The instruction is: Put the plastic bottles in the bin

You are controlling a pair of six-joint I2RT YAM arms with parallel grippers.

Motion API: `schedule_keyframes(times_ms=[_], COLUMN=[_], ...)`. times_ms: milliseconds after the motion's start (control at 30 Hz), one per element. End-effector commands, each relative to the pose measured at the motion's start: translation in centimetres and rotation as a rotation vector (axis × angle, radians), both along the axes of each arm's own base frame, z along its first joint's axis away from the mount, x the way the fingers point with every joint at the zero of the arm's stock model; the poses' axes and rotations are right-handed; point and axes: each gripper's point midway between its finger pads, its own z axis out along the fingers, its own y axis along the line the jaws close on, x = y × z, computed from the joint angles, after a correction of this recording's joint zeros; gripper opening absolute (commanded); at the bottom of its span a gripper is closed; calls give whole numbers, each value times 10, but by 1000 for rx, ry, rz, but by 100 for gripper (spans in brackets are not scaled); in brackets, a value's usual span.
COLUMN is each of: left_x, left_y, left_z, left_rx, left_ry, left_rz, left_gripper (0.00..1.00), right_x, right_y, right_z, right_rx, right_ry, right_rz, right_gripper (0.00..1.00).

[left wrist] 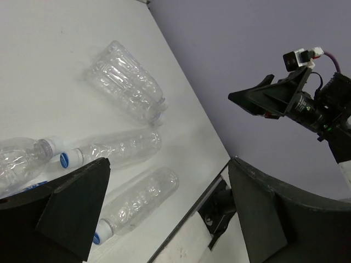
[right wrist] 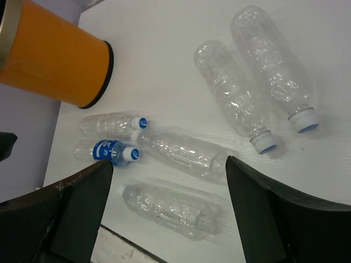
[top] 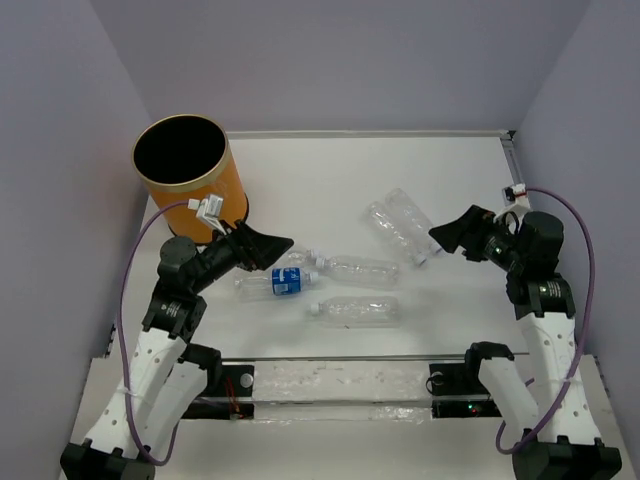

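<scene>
**STATUS: BOTH CLAWS APART, ALL BOTTLES ON THE WORKTOP**

**Top view.** The bin (top: 228,192) stood upright at 10 o'clock on the worktop (top: 330,165). The plastic bottles (top: 355,310) lay on their sides outside the bin. A bottle pair (top: 392,228) lay side by side at 2 o'clock from the centre. The blue-label bottle (top: 285,284) lay at 8 o'clock from the centre. The left claw (top: 275,248) hung just at 11 o'clock of the blue-label bottle. The right claw (top: 446,237) hung just at 3 o'clock of the bottle pair. Neither claw held anything.

**Left wrist view.** The left fingers (left wrist: 71,208) sat at 7 and 5 o'clock of the frame, wide apart, with nothing clamped. Clear bottles lay on the worktop beyond the gap. The right claw showed at 2 o'clock.

**Right wrist view.** The right fingers (right wrist: 274,213) sat wide apart, with nothing between them. Six bottles were countable on the worktop. The bin occupied 10 o'clock of the frame. The blue-label bottle lay parallel to a clear bottle, just beside it, near the bin base but not touching it.
</scene>
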Motion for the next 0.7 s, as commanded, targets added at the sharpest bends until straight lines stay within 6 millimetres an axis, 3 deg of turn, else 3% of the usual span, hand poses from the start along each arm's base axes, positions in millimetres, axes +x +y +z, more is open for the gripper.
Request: schedule_keyframes(times_ms=[0,200,267,333,400,433,467,667], left_x=[-4,3,8,12,19,22,33,75], left_y=[-13,-32,-48,-62,-91,-106,-118,-168], left_z=[26,25,25,24,17,26,-1,-44], left_rx=[-54,-102,-95,-83,-48,-35,29,187], left_ry=[-79,-47,-31,-16,35,28,111,230], left_rz=[-77,-146,-168,-176,-186,-173,-161,-37], left_gripper=[99,99,99,97,94,93,91,92], right_x=[20,57,69,80,93,96,99,115], right_y=[-14,-39,-50,-58,-63,-64,-62,-65], right_z=[2,-23,-23,-37,-44,-46,-49,-71], right_rx=[-60,-151,-202,-241,-271,-278,-286,-328], right_ry=[-17,76,80,127,156,164,175,237], right_rz=[-68,-172,-211,-225,-230,-231,-225,-213], right_gripper=[89,89,89,89,88,87,87,87])
